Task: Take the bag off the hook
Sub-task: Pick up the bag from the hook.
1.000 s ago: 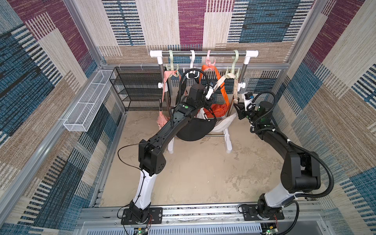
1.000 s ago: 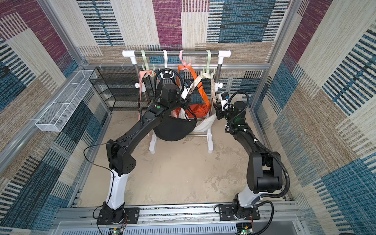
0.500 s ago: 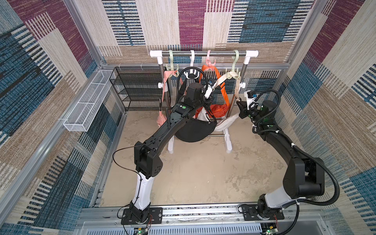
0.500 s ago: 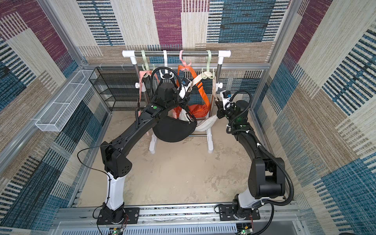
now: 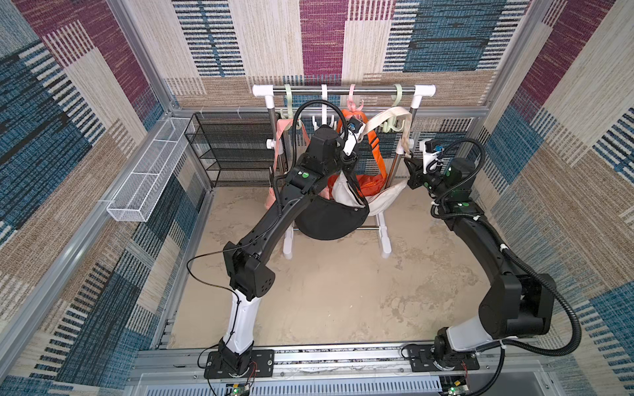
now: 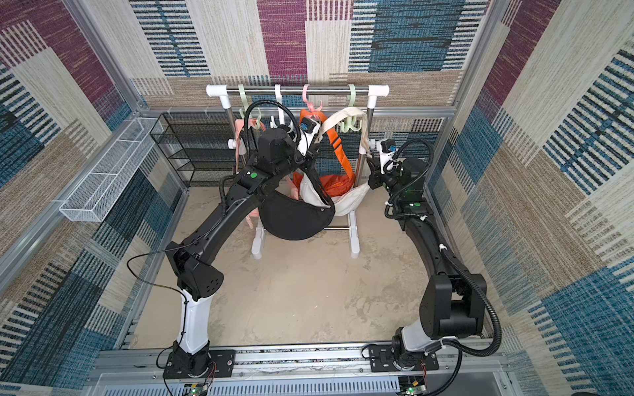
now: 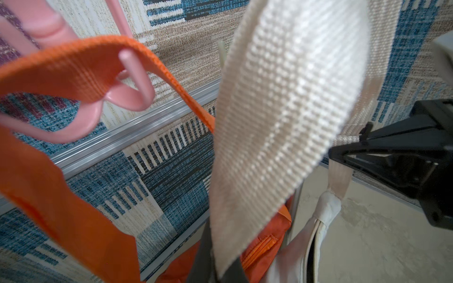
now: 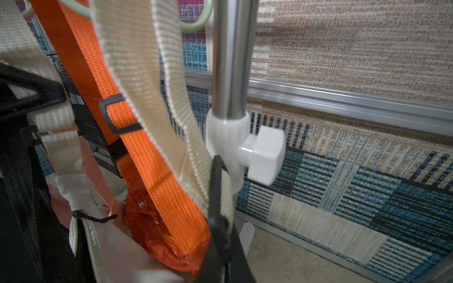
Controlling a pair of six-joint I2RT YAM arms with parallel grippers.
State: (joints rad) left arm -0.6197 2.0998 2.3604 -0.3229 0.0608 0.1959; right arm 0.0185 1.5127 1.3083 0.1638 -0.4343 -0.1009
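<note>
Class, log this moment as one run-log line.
left gripper: shut on cream strap | right gripper: shut on cream strap | cream strap: over green hook | cream bag: hanging

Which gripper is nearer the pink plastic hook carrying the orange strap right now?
Left. The left gripper holds the cream webbing strap just beside the pink plastic hook; the right gripper pinches that strap farther off, by the rack's metal post.

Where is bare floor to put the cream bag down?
Free: the floor from the rack's feet to the front rail, and the strip before the wire shelf. Crowded: under the rack, where the black bag, orange bag and cream bag hang.
</note>
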